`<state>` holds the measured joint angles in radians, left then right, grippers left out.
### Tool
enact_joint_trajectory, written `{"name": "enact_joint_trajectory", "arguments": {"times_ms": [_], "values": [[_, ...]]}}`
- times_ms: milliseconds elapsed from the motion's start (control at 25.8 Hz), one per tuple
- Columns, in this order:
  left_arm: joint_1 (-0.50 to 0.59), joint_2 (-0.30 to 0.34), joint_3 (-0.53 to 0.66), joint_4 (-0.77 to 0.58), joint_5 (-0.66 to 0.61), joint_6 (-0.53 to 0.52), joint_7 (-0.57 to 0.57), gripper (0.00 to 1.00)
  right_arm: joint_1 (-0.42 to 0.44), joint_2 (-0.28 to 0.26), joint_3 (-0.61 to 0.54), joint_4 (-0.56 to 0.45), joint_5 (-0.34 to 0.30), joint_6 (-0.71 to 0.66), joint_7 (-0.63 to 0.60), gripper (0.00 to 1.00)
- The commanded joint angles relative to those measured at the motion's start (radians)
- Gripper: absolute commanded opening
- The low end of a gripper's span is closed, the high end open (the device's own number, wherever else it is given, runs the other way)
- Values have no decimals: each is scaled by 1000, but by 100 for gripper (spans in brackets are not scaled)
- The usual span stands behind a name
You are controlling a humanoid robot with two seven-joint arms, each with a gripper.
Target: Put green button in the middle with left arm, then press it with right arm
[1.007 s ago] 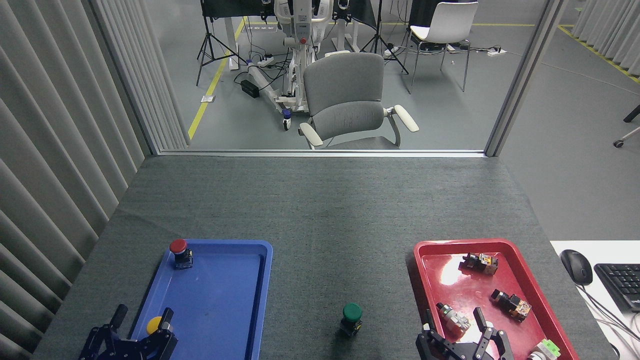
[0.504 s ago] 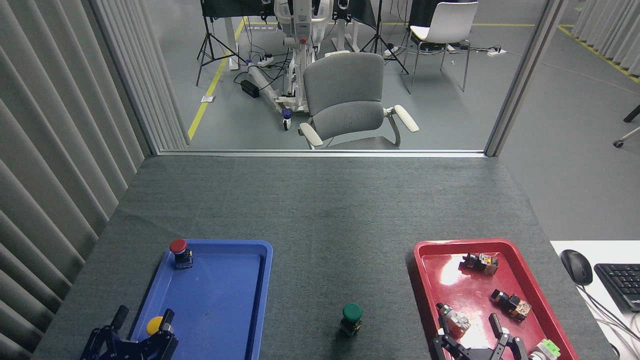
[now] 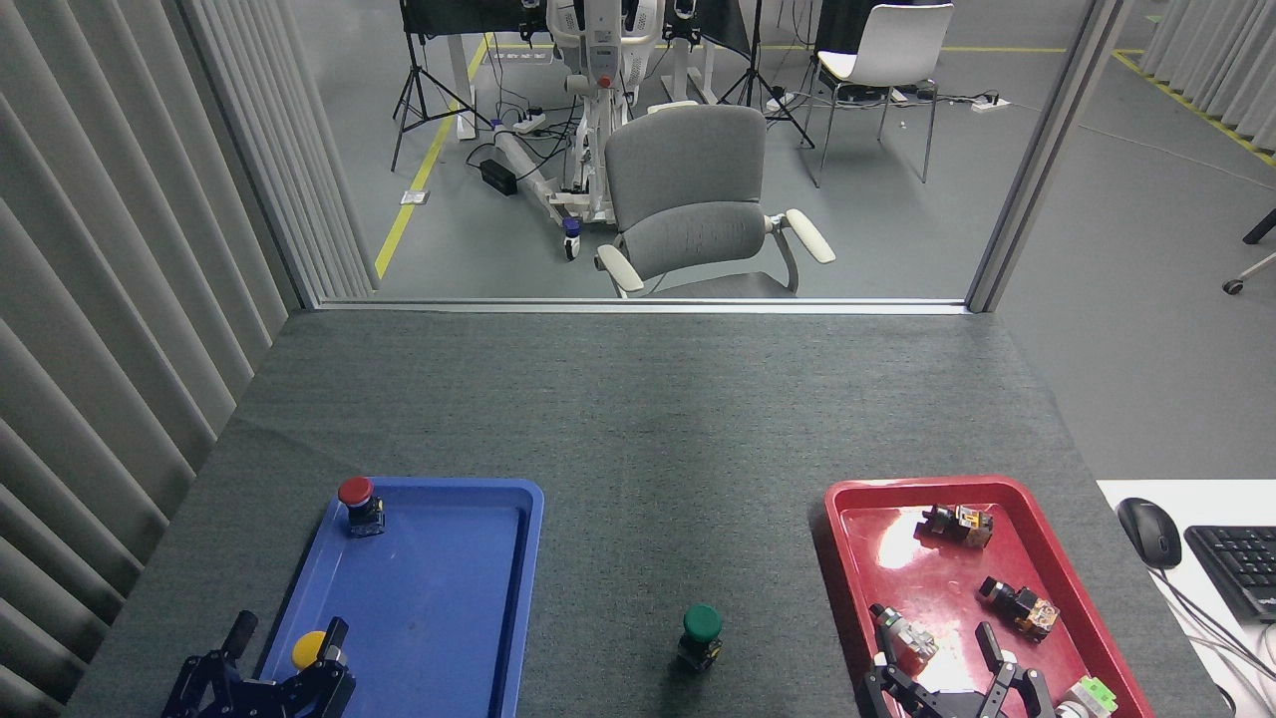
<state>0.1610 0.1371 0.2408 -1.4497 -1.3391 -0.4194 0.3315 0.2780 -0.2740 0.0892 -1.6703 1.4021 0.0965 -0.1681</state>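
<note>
Standing clear btwn blue tray [image 3: 530, 558], red tray [image 3: 847, 568]: green button [image 3: 702, 635].

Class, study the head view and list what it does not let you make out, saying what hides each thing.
- Left gripper: its body and arm are cut off by the bottom edge.
- Right gripper: only the fingers and upper palm show above the bottom edge.
- Yellow button in the blue tray: its base is hidden behind the left gripper's fingers.
- Green button: whether it has been pressed cannot be told.
- Parts in the red tray: too small to identify.
</note>
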Motion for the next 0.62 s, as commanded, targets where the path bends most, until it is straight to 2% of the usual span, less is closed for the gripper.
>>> {"name": "enact_joint_trajectory", "arguments": {"times_ms": [0, 426, 581], "values": [[-2, 1, 0, 3, 0, 1, 0, 99, 1, -1, 1, 0, 0, -1, 1, 99], [-2, 2, -2, -11, 0, 1, -2, 99, 0, 6, 4, 0, -5, -3, -1, 99], [-38, 6, -3, -8, 9, -2, -2, 99, -2, 9, 6, 0, -5, -3, -1, 99]]}}
